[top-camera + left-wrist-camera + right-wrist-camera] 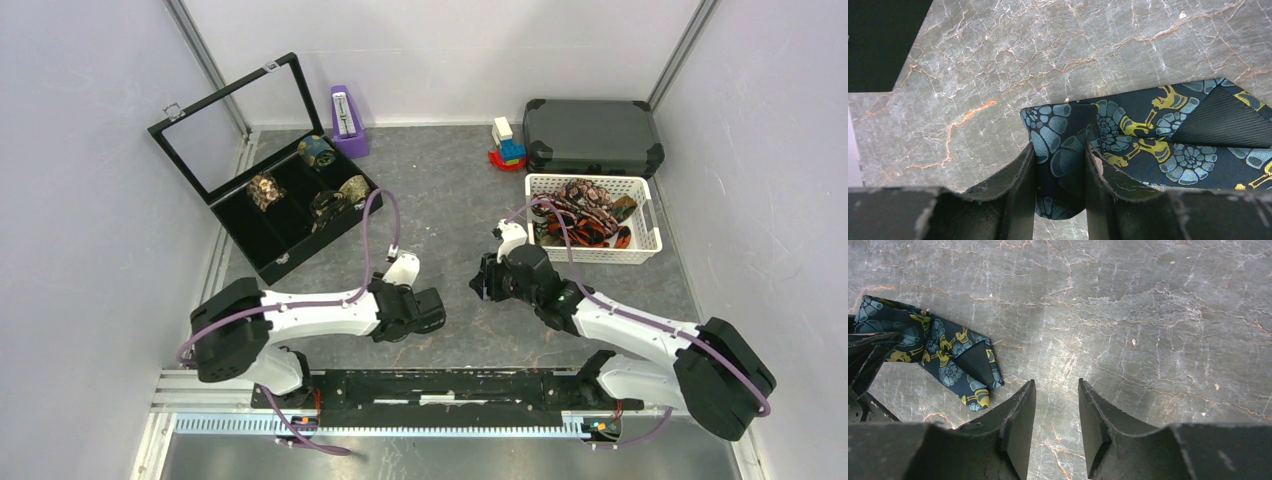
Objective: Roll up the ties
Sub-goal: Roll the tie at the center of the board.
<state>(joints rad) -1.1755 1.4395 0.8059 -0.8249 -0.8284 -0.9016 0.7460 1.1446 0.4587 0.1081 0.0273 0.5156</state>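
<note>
The left gripper (1059, 152) is clamped on a folded end of the navy paisley tie (1148, 125), fingers nearly closed with cloth between them; the rest of the tie lies flat on the table (998, 60), its long axis running away toward the right gripper (1055, 390) — whose fingers stand a little apart, holding nothing; from there the tie lies to the left, near but not touching; the overhead view hides it, so its full length is uncertain. Farther back, loose ties (585, 215) fill the white basket (648, 240); coils (318, 152) sit in the black case (262, 240).

Display case (310, 245), metronome (347, 120), suitcase (592, 135), basket (600, 254) on table (450, 200).
</note>
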